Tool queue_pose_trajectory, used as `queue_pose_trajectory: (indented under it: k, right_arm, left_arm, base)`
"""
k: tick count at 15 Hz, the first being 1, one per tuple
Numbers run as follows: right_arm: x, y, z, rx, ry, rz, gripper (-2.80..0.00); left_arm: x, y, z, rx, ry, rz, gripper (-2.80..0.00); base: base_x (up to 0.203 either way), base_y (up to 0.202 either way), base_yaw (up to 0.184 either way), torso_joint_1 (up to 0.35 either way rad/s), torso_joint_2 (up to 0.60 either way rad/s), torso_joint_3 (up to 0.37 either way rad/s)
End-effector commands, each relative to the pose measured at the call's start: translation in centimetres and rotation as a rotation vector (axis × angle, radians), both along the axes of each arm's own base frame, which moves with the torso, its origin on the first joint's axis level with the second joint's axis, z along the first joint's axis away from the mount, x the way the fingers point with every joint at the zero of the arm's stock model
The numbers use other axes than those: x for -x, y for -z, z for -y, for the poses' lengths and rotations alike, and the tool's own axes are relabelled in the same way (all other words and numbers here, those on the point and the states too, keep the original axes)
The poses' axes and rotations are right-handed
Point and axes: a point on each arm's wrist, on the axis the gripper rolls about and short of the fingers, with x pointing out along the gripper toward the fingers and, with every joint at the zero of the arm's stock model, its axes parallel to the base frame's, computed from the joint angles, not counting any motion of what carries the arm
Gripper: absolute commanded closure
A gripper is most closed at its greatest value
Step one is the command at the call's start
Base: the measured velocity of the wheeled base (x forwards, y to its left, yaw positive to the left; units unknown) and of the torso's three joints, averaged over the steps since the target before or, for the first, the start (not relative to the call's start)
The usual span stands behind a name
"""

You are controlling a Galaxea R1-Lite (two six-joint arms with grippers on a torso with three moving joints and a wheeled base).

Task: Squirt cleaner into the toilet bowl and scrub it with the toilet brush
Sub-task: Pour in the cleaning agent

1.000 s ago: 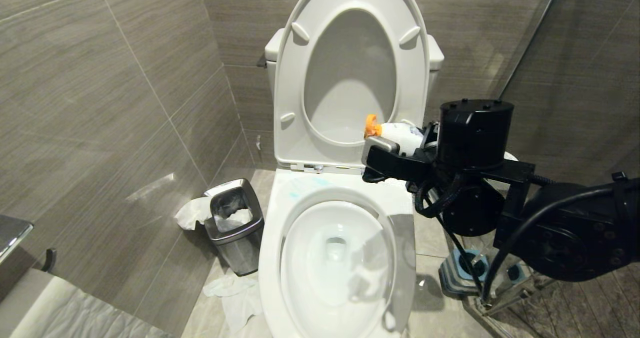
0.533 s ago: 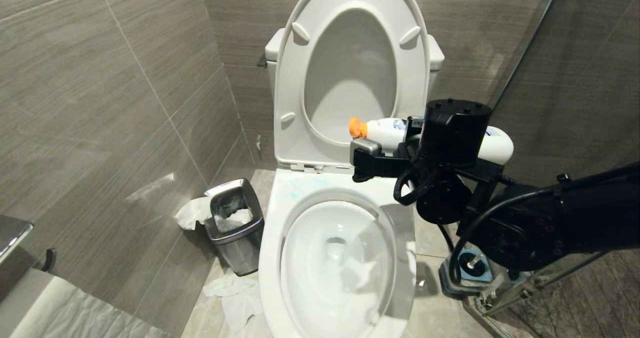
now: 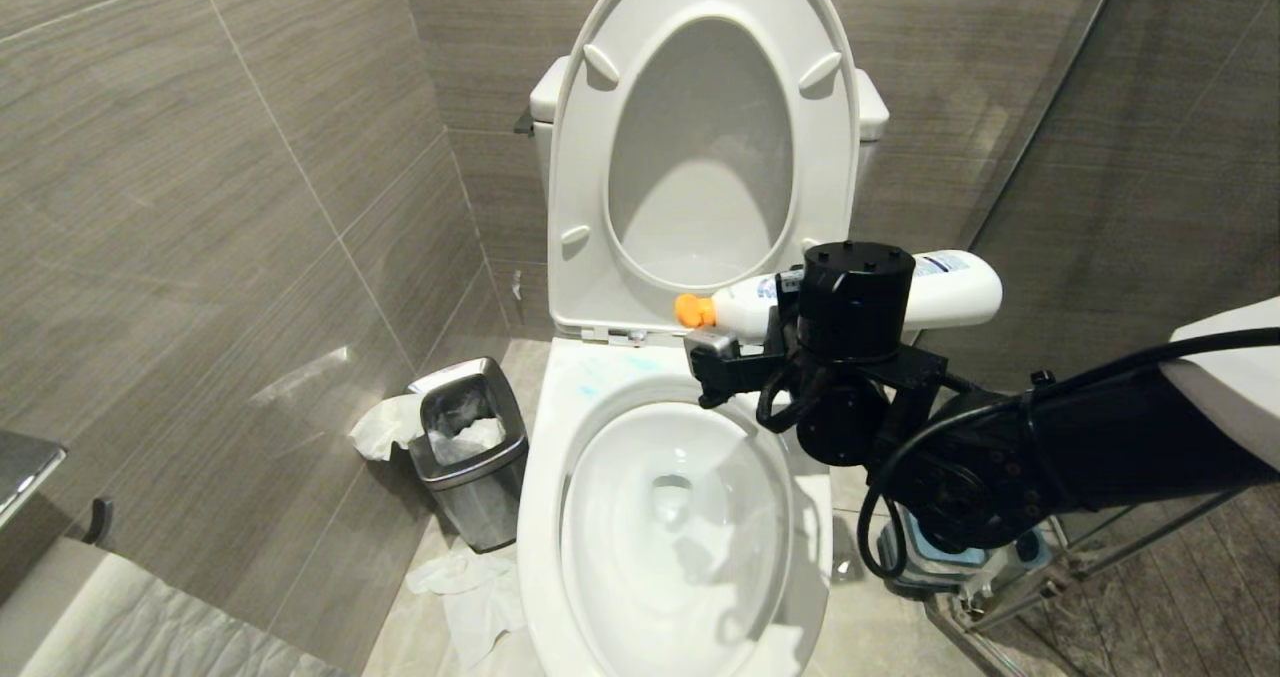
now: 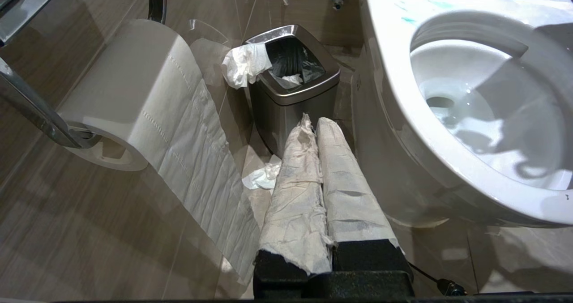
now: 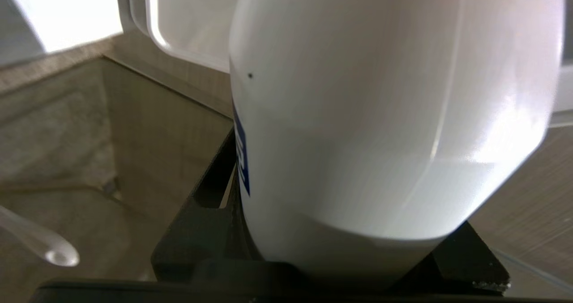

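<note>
Head view: toilet bowl [image 3: 672, 517] below and left of right gripper [image 3: 800, 302], clamped around white cleaner bottle [image 3: 950, 287]; long axis near level, orange nozzle [image 3: 692, 310] just past rim. Left gripper [image 4: 318, 128] clenched, empty, parked farther off.

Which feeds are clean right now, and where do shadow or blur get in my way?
Head view: sharp; arm shadow falls across the toilet bowl.
Left wrist view: sharp; the same shadow darkens the basin.
Right wrist view: the bottle in the right hand fills it, soft, with glare.
</note>
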Motion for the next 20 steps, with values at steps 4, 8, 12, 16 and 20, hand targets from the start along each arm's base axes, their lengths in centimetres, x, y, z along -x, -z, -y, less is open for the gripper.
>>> queue_pose_trajectory:
  k: [4, 8, 12, 16, 20]
  right_arm:
    - [-0.7, -0.2, 0.8, 0.122, 0.028, -0.007, 0.00]
    - [-1.2, -0.6, 1.1, 0.159, 0.049, 0.055, 0.00]
    - [-1.6, 0.0, 1.2, 0.174, 0.055, 0.046, 0.00]
    - [-1.7, 0.2, 1.2, 0.175, 0.055, 0.043, 0.00]
    - [-1.8, 0.4, 1.1, 0.165, 0.053, 0.044, 0.00]
  left_arm:
    - [0.0, 0.0, 0.0, -0.002, 0.000, -0.003, 0.00]
    - [0.0, 0.0, 0.0, -0.002, 0.000, -0.003, 0.00]
    - [0.0, 0.0, 0.0, -0.002, 0.000, -0.003, 0.00]
    - [0.0, 0.0, 0.0, -0.002, 0.000, -0.003, 0.00]
    - [0.0, 0.0, 0.0, -0.005, 0.000, -0.003, 0.00]
  base:
    - [0.000, 0.000, 0.000, 0.000, 0.00, 0.000]
    - [0.000, 0.000, 0.000, 0.000, 0.00, 0.000]
    - [0.000, 0.000, 0.000, 0.000, 0.00, 0.000]
    - [0.000, 0.000, 0.000, 0.000, 0.00, 0.000]
    - [0.000, 0.000, 0.000, 0.000, 0.00, 0.000]
